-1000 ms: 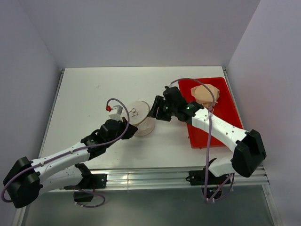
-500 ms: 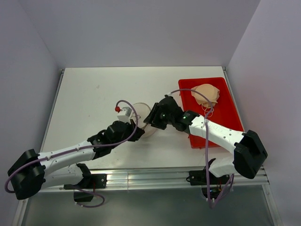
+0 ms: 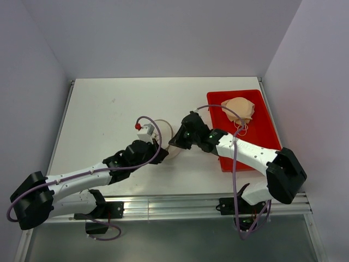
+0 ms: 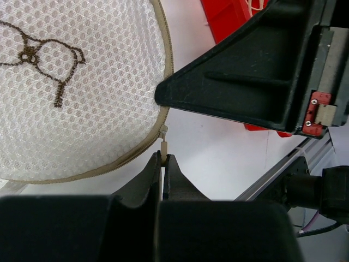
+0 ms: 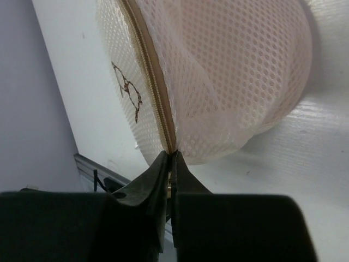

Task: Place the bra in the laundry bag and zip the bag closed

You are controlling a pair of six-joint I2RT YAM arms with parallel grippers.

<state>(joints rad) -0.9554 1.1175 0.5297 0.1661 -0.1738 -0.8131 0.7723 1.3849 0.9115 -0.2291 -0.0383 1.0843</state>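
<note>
Top external view: both arms reach inward over the white table [image 3: 109,103] and meet at the laundry bag [image 3: 165,130], which sits near the table's middle, just left of the red tray [image 3: 256,136]. The left gripper [image 3: 157,146] comes at the bag from its near-left side. The right gripper [image 3: 175,143] comes from the near-right, its forearm crossing the tray's near-left corner. A tan-peach bra [image 3: 238,109] lies bunched at the far end of the tray, well apart from the bag.

Left wrist view: the bag's round mesh face is turned toward the camera, its dark spectacles mark [image 4: 28,54] plain on the white netting. A tan zipper runs along the rim. The zipper pull [image 4: 163,146] hangs off the rim's lower right, and the left gripper's jaws are pressed together on its free end. The black body of the right gripper fills the upper right, its tip touching or just beside the bag's rim.

Right wrist view: the right gripper's jaws are pinched together on the zipper [image 5: 151,87] seam at the bag's edge. A pale pinkish mass, the bra [image 5: 234,60], shows through the mesh inside the bag. The zipper teeth above the pinch look closed.
</note>
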